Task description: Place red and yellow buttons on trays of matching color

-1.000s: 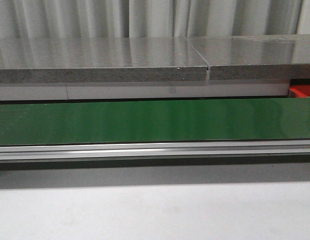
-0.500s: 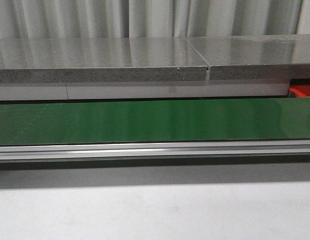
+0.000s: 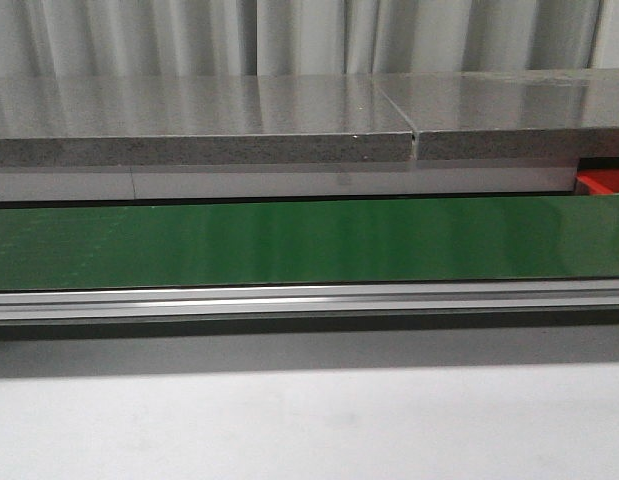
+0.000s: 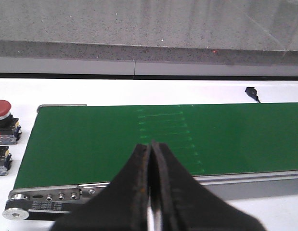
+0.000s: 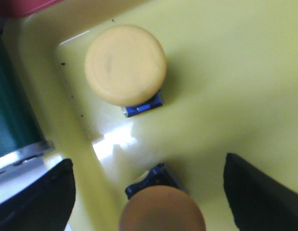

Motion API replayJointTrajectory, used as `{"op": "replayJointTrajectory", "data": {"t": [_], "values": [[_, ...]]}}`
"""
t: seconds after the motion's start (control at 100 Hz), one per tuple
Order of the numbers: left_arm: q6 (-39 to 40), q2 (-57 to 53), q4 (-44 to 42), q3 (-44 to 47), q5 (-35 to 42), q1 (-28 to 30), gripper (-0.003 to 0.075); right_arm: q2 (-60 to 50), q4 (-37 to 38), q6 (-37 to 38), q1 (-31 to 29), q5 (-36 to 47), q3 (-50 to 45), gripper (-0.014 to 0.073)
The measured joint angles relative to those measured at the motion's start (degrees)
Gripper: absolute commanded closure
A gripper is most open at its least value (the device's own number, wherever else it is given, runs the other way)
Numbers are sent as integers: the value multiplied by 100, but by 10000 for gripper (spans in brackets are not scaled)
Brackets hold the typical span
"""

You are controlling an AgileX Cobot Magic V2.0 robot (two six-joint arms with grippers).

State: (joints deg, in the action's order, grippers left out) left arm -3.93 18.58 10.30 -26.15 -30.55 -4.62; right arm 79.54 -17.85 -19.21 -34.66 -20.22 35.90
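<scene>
Hovering over the yellow tray [image 5: 245, 62], the right gripper [image 5: 149, 192] gapes wide, a yellow button [image 5: 162, 208] between its fingers, another [image 5: 125, 65] beyond; the left gripper [image 4: 151, 159] is closed, empty, above the belt [image 4: 91, 139]; two red buttons [image 4: 3, 109] stand beside it.

1. Your belt [image 3: 309, 240] is plain dark green, with faint pale dashes.
2. The counter [image 3: 199, 125] is speckled grey.
3. You have two yellow buttons [image 5: 125, 65] with blue bases, in a yellow tray [image 5: 235, 82].
4. Red-capped buttons [image 4: 2, 109] sit on black-and-grey bases.
</scene>
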Motion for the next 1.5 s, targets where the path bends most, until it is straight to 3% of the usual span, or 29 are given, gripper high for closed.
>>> {"op": "replayJointTrajectory", "data": {"t": [0.31,0.74,0.86,1.1,1.22,1.5], "values": [[0,0,0,0,0,0,739,-1246,-146,0,190,9,0,-33],[0,0,0,0,0,0,739,-2967,-197,-387,2472,113,0,-14],[0,0,0,0,0,0,739,-3189,-197,-485,2888,113,0,94],[0,0,0,0,0,0,739,-3297,-197,-573,3115,-39,0,519],[0,0,0,0,0,0,739,-3297,-197,-587,3115,-66,0,667],[0,0,0,0,0,0,739,-3297,-197,-587,3115,-66,0,661]]}}
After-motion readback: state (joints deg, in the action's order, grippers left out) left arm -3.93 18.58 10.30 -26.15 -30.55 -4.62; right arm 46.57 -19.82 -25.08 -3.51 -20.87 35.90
